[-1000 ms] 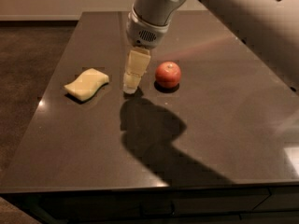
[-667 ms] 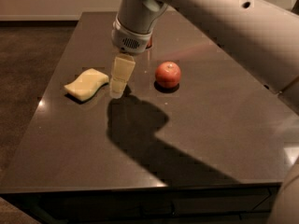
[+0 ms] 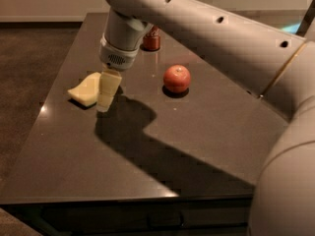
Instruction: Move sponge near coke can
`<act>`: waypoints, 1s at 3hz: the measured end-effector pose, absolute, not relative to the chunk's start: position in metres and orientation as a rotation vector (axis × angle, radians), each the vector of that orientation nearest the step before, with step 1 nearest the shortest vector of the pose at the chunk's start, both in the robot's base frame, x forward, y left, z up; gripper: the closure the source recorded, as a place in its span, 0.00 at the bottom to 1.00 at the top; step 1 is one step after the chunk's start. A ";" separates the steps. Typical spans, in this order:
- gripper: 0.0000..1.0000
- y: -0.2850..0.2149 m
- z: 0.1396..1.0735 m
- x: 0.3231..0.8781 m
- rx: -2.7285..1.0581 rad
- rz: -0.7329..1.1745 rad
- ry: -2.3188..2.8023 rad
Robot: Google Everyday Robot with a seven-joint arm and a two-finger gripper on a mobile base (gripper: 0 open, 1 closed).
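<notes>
The pale yellow sponge (image 3: 85,89) lies flat on the dark table at the left. My gripper (image 3: 107,95) hangs from the grey wrist right beside the sponge's right edge, partly covering it, its pale yellow fingers pointing down at the table. The red coke can (image 3: 152,39) stands upright at the back of the table, partly hidden behind my arm.
A round red apple (image 3: 176,78) sits on the table (image 3: 206,127) to the right of the gripper. My large pale arm spans the upper right of the view. The table's left edge runs close to the sponge, with brown floor beyond.
My gripper has moved left from beside the apple to the sponge's right edge. The arm now fills more of the view and the coke can shows behind it.
</notes>
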State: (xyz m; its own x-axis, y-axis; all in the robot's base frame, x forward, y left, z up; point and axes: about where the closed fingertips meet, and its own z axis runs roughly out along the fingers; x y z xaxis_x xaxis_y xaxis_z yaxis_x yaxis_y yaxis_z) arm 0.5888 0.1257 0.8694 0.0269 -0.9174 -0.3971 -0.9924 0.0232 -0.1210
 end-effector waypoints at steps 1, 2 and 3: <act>0.00 0.141 0.857 0.593 -1.955 0.299 1.955; 0.00 0.153 0.849 0.597 -1.975 0.309 1.964; 0.18 0.158 0.846 0.599 -1.986 0.334 1.967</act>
State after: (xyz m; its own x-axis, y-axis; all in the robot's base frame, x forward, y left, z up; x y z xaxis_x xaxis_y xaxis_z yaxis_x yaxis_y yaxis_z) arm 0.5988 0.1585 0.8464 0.0218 -0.9219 -0.3869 -0.9979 0.0036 -0.0649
